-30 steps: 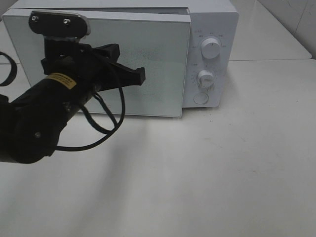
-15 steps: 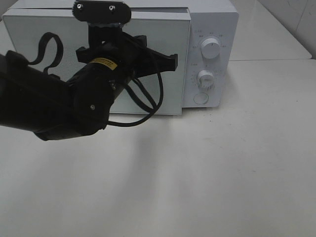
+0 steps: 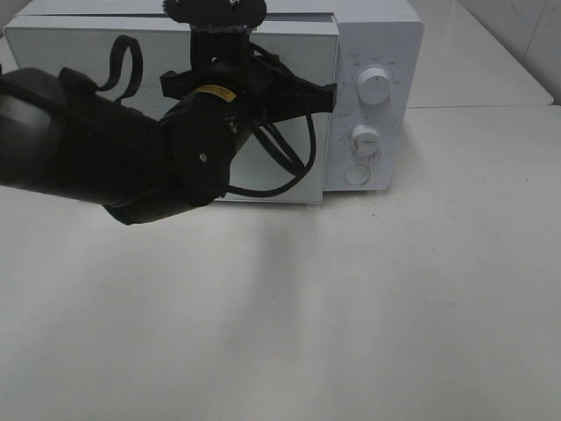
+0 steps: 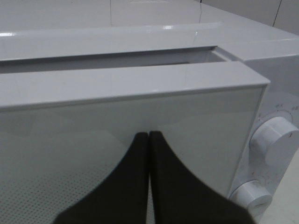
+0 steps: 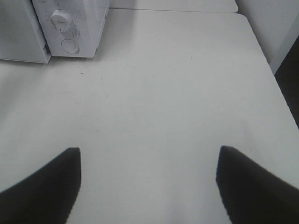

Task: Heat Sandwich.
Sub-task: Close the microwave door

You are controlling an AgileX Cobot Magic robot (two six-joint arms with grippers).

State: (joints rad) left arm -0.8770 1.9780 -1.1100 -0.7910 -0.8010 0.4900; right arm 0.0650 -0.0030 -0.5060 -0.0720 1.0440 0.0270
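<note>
The left tool (image 3: 328,89), tips pressed together, points at the right edge of the microwave door (image 4: 117,84); a skid could knock the knobs (image 3: 375,86). The right tool (image 5: 147,151) hangs spread over the worktop (image 5: 177,70). The sandwich shows nowhere.

A white boxy microwave oven (image 3: 386,35) is barely standing out from the off-white matte tabletop (image 3: 394,307), while its pale grey-green glass door (image 3: 53,48) is showing a fine dotted mesh pattern. The white round upper dial (image 3: 374,86), the white round lower dial (image 3: 365,139) and the white round push button (image 3: 356,174) are blending into the white control panel, with faint grey markings ringing the dials. The glossy black left arm (image 3: 88,162) is wearing a small yellow label with dark print (image 3: 210,91) and trailing a looping black cable (image 3: 294,162). The left end effector (image 4: 148,135) and the right end effector (image 5: 149,150) are both showing matte black.
</note>
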